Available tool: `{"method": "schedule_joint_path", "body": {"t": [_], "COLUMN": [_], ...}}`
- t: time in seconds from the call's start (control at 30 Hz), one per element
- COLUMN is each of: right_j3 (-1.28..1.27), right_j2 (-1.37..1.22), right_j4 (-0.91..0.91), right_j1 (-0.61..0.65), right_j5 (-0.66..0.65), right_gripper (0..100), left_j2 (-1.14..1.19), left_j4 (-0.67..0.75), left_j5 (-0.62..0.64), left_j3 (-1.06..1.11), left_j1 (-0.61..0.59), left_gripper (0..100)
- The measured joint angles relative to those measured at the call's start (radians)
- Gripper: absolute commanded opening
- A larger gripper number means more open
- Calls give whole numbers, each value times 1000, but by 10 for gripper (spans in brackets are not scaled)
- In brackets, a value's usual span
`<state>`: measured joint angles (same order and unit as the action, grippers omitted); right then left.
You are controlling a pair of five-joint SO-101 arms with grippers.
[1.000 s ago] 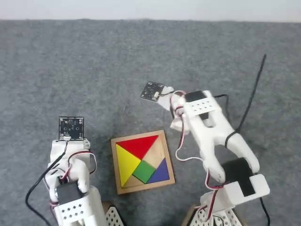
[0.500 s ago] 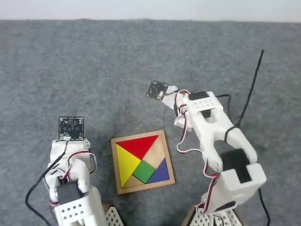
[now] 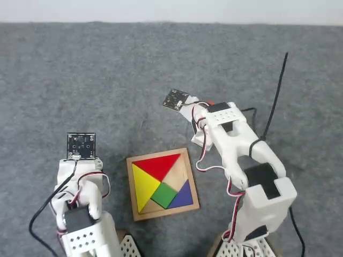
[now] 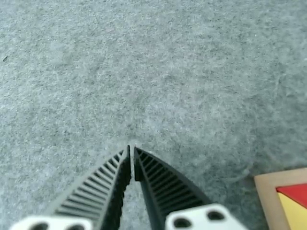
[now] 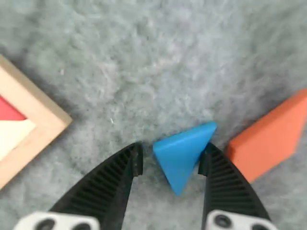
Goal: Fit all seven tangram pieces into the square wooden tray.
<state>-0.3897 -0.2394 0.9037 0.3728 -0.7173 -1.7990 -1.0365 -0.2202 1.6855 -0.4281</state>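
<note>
While the left arm (image 3: 80, 187) sits folded back at its own side of the grey felt-covered counter (image 3: 107, 75), all the action is over on the right. The square wooden tray (image 3: 130, 184) lies between the two arms, turned a little off square, and four pieces are in it: a red triangle (image 3: 158, 165) along the far edge, a yellow triangle (image 3: 142, 184) on the left, a green square (image 3: 164, 195) in the middle and a blue-violet triangle (image 3: 183, 197) in the near right corner. There's bare wood showing to the right of the red one and along the near edge.

The right arm (image 3: 230, 144) is stretched out past the tray's far right corner. From its wrist camera you can see the right pincer (image 5: 171, 160) spread wide with a small bright blue triangle piece (image 5: 183, 151) lying on the felt between the fingers. One finger looks like it's touching the piece, the other has a gap, so it's not a pinch. Just beside that sits a flat orange piece (image 5: 268, 136), apart from the blue one, and the tray's corner is near on the other side.

The left pincer (image 4: 131, 151) is pressed together with nothing in it, tips low over plain felt, with the tray's corner off to the side.
</note>
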Motion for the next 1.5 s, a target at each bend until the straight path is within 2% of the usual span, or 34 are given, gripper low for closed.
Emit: {"method": "schedule_joint_path", "body": {"t": [0.2,0.5,0.67,0.8,1.0,1.4,1.5], "right_j3": [66,181,276,341,364,376,376], "right_j2": [-43,-123,-181,-224,-236,-238,-238], "right_j4": [29,114,175,227,238,236,236], "right_j1": [3,5,5,5,-5,-25,-25], "right_j5": [117,155,222,235,235,235,232], "right_gripper": [206,205,204,200,92,97,156], "left_j2": [0,0,0,0,0,0,0], "left_j4": [0,0,0,0,0,0,0], "left_j5": [0,0,0,0,0,0,0], "left_j3": [0,0,0,0,0,0,0], "left_j1": [0,0,0,0,0,0,0], "left_gripper": [15,15,15,15,15,15,15]}}
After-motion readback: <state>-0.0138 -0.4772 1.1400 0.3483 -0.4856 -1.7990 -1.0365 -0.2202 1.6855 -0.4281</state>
